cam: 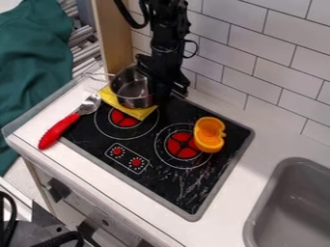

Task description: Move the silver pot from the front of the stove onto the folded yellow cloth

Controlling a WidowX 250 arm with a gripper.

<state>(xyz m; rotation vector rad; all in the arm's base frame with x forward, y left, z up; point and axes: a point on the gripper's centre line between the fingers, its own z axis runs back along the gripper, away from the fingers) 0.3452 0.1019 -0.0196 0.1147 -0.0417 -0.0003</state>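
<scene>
The black gripper hangs down over the back left part of the stove, right beside the metal pot and overlapping its right side. The pot stands on a folded yellow cloth, tilted a little, its handle pointing to the upper left. Part of the cloth lies over the left burner. To the left of the pot, a spoon with a red handle lies across the stove's left edge. An orange cup-like toy rests on the right burner.
The black stove top is set in a white counter. A grey sink is at the lower right. White wall tiles rise behind, and a wooden post stands at the back left. Green fabric hangs beyond the counter.
</scene>
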